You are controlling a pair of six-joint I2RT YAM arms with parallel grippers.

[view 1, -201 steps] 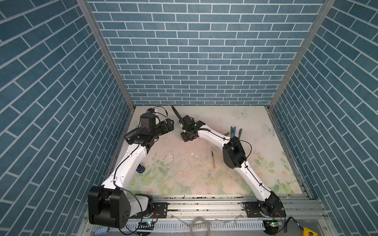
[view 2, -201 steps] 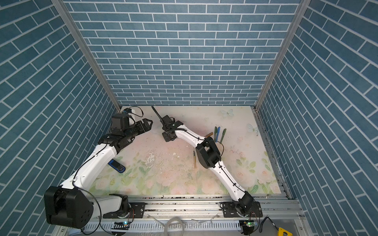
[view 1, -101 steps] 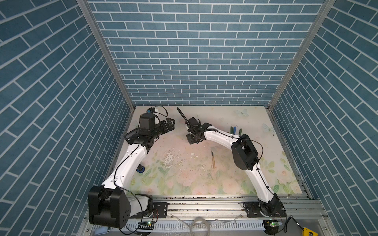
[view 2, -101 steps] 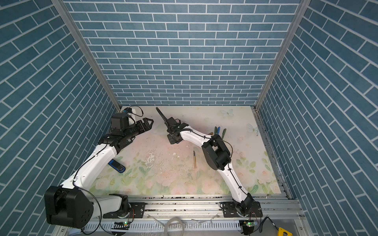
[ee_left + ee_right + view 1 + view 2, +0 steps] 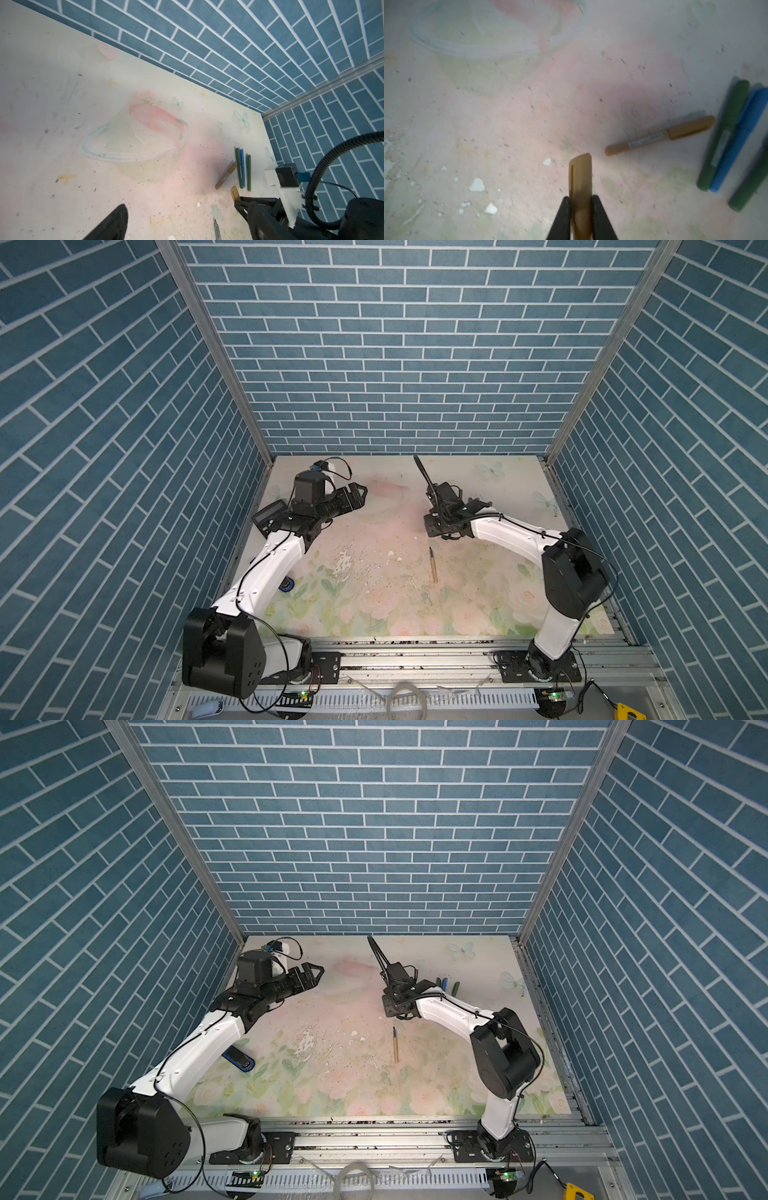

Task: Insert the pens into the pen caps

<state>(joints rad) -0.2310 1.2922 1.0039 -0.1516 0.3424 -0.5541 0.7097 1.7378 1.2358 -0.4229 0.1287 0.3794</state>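
Floral tabletop [image 5: 374, 605], contents from left to right in both top views. Left gripper [image 5: 358, 495], upper left of the tabletop: raised, jaws spread wide, nothing between them. Dark blue oblong item [image 5: 239, 1058], lower left: lies flat, partly under the left arm, kind not discernible. Tan-gold pen [image 5: 433, 565], centre: uncapped, flat on the surface, dark tip toward the back wall, apart from both grippers. Right gripper [image 5: 580, 199], right of centre and just behind that pen: jaws drawn narrow on a tan-gold cap [image 5: 580, 172], which juts out past the fingertips above the surface. In the right wrist view its clip slot shows. Capped tan pen [image 5: 660, 138], right of the gripper: flat, lying at a slant. Green pen [image 5: 239, 168] and blue pen [image 5: 242, 168], upper right: capped, side by side and touching. Second green pen [image 5: 249, 172]: capped, just beside them with a small gap.
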